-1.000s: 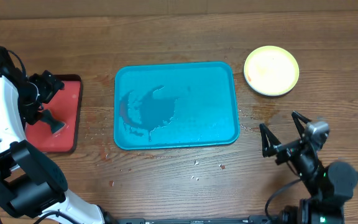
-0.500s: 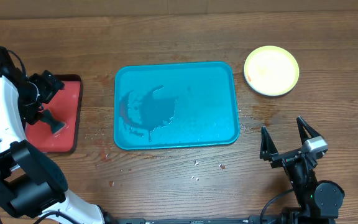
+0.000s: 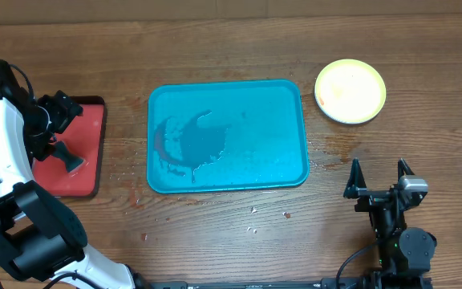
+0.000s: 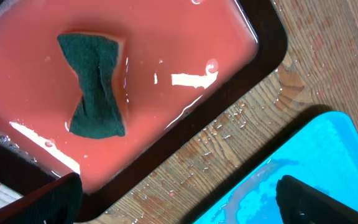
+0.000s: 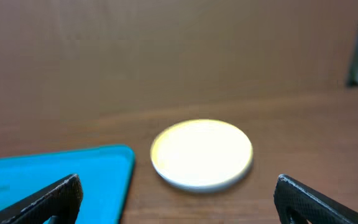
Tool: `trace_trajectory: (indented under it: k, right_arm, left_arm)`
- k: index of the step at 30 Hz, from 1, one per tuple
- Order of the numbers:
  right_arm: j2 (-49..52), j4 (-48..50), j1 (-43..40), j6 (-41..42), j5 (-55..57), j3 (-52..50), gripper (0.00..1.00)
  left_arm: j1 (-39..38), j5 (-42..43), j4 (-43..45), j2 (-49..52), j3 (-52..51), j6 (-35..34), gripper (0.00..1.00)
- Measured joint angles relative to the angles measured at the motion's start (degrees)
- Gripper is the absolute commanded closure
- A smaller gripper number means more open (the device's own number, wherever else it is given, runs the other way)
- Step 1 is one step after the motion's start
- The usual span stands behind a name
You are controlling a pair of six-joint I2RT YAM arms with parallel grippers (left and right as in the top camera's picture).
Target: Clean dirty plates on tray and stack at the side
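Observation:
The teal-blue tray (image 3: 287,96) lies mid-table with no plates on it, only a wet smear at its left; it also shows in the left wrist view (image 4: 303,162) and the right wrist view (image 5: 55,171). A stack of plates with the yellow-green plate (image 3: 350,90) on top sits on the wood right of the tray, and it shows in the right wrist view (image 5: 202,152). The white and pale blue plates are hidden beneath or cannot be told apart. My right gripper (image 3: 379,181) is open and empty near the front right, facing the stack. My left gripper (image 3: 62,132) is open and empty over the red tray.
A smaller dark-rimmed red tray (image 3: 87,181) at the left holds pinkish water (image 4: 166,50) and a green sponge (image 4: 95,84). Water drops and small crumbs (image 3: 253,210) dot the wood in front of the teal tray.
My right arm has drawn back toward the front edge and turned to face the plate stack. The left arm, the tray and the plates have not moved.

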Motion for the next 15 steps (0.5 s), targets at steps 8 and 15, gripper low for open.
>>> trace_trajectory:
  k: [8, 15]
  right_arm:
    - [0.00, -0.11, 0.00, -4.28, 1.57, 0.00, 0.00]
    - [0.00, -0.13, 0.00, -4.96, 1.57, 0.00, 0.00]
  left_arm:
    - [0.00, 0.00, 0.00, 0.00, 0.00, 0.00, 0.00]
    - [0.00, 0.00, 0.00, 0.00, 0.00, 0.00, 0.00]
